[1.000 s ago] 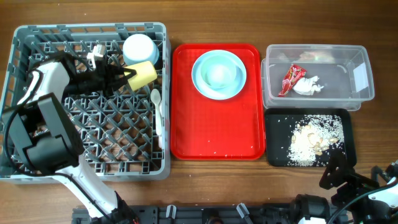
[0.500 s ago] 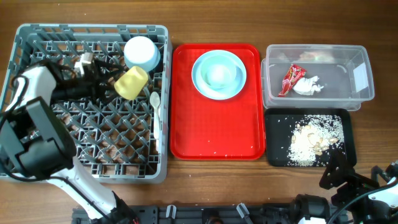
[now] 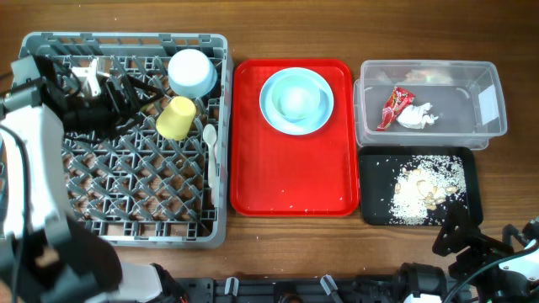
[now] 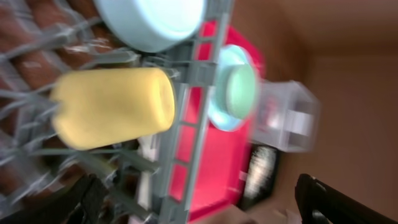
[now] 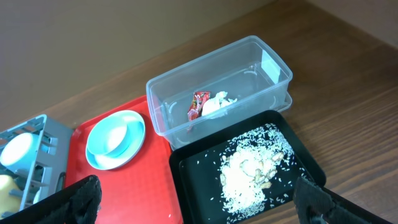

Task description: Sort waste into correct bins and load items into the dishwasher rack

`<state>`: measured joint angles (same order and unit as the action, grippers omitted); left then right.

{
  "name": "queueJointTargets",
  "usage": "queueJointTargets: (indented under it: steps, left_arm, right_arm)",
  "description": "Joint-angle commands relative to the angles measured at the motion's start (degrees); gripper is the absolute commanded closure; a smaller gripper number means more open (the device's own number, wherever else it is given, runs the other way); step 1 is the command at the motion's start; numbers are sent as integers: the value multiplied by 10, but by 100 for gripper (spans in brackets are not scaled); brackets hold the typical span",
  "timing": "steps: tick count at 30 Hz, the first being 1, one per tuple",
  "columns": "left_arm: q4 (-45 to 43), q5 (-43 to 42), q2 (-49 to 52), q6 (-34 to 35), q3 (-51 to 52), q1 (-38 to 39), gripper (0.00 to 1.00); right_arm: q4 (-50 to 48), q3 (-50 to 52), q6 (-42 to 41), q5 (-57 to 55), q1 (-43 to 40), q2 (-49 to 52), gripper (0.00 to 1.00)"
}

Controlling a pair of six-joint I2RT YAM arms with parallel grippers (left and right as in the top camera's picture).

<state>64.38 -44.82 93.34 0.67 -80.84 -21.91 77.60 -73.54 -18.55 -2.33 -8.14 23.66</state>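
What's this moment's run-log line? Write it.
left gripper: open, off cup | cup: lying in rack | right gripper: open, empty | plate: on red tray

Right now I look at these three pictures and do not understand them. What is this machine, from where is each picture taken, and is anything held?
It is a robot with two arms at a table. One picture looks from above; the other two come from a camera on each wrist. The left gripper is open above a dish rack, where a yellow cup lies beside a pale bowl and a spoon. A red tray carries a plate with a small bowl. A clear tub holds a wrapper and a tissue; a black tray holds rice. The right gripper is open too; nothing is held.
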Motion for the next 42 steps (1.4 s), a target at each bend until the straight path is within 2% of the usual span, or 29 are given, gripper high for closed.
queueJointTargets:
  steps: [1, 3, 7, 12, 13, 14, 15, 16, 22, 27, 34, 42]
  left_arm:
    - [-1, 252, -71, 123, -2, 46, 0]
    - [0, 280, -89, 146, -2, 75, 0]
    - [-9, 282, -89, 152, -2, 140, 0]
    - [-79, 282, -58, 152, 0, 214, 0]
    - [-94, 282, -47, 152, 1, 229, 13]
    - [-106, 282, -38, 152, 2, 240, 37]
    - [-116, 283, -28, 153, 2, 250, 77]
    - [-126, 285, -17, 153, 2, 259, 96]
    - [-146, 439, 68, 228, 2, 285, 96]
    - [-130, 479, 103, 229, 2, 273, 96]
    - [-74, 480, 49, 233, 2, 259, 96]
    - [-30, 533, -47, 260, 2, 259, 97]
  right_arm:
    - [0, 0, 4, 7, -1, -4, 0]
    - [0, 0, 3, 7, -1, -4, 0]
    - [0, 0, 3, 7, -1, -4, 0]
    - [0, 0, 4, 7, -1, -4, 0]
    - [0, 0, 4, 7, -1, -4, 0]
    - [0, 0, 4, 7, -1, -4, 0]
    - [0, 0, 3, 7, -1, -4, 0]
    - [0, 0, 4, 7, -1, -4, 0]
    - [0, 0, 4, 7, -1, -4, 0]
    - [0, 0, 4, 7, -1, -4, 0]
    - [0, 0, 4, 7, -1, -4, 0]
    - [0, 0, 4, 7, -1, -4, 0]
